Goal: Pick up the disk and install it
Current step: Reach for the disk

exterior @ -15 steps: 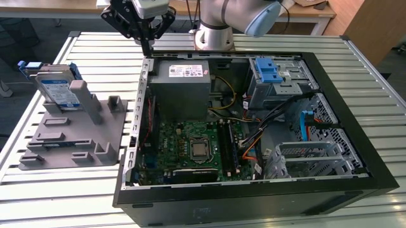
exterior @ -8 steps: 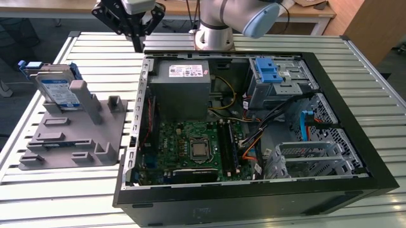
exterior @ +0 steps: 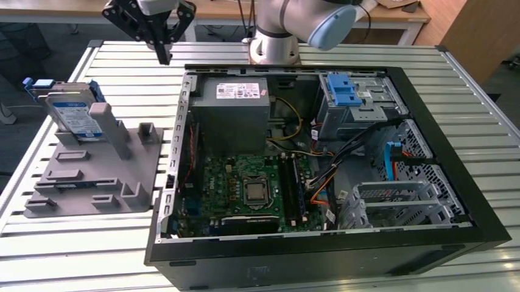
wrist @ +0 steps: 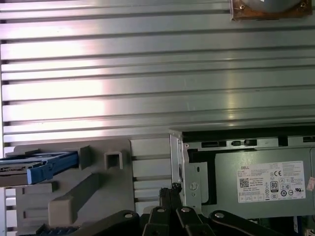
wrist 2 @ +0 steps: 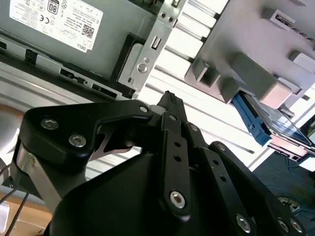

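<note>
One end effector [exterior: 165, 59], closed empty, disk [exterior: 73, 117] leaning in grey stand [exterior: 85, 182], motherboard [exterior: 231, 176] in exterior view.

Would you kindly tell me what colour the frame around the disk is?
Blue; the frame around the disk shows best in the exterior view.

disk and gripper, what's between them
Bare table slats, in the exterior view. The gripper hangs above the table; the disk stands in the grey holder, apart from it.
</note>
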### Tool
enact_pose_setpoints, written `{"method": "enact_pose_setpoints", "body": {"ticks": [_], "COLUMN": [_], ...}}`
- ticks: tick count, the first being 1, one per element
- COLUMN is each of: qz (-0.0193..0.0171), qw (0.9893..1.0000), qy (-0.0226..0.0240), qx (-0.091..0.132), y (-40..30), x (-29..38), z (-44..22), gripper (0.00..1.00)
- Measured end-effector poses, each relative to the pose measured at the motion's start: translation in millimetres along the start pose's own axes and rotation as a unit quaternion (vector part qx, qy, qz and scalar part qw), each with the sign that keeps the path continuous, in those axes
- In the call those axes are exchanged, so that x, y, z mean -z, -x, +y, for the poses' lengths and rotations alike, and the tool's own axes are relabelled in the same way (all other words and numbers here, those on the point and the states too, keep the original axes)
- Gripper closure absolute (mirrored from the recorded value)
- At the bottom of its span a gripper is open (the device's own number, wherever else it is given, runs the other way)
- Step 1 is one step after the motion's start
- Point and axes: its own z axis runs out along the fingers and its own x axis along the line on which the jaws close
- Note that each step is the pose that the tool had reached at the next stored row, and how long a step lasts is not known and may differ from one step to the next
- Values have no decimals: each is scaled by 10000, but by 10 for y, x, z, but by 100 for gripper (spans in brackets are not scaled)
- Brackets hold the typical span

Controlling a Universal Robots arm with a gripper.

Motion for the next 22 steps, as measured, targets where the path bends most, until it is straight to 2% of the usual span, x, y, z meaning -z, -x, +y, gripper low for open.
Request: {"method": "enact_pose_setpoints", "body": {"ticks": [5,22], "qz": [-1,0], "qw": [10000,10000], "qy": [0,1], "qx": [0,-1], "y": [-125,-165], "x": [-9,-11], "z": [31,30], "gripper": [89,89]}}
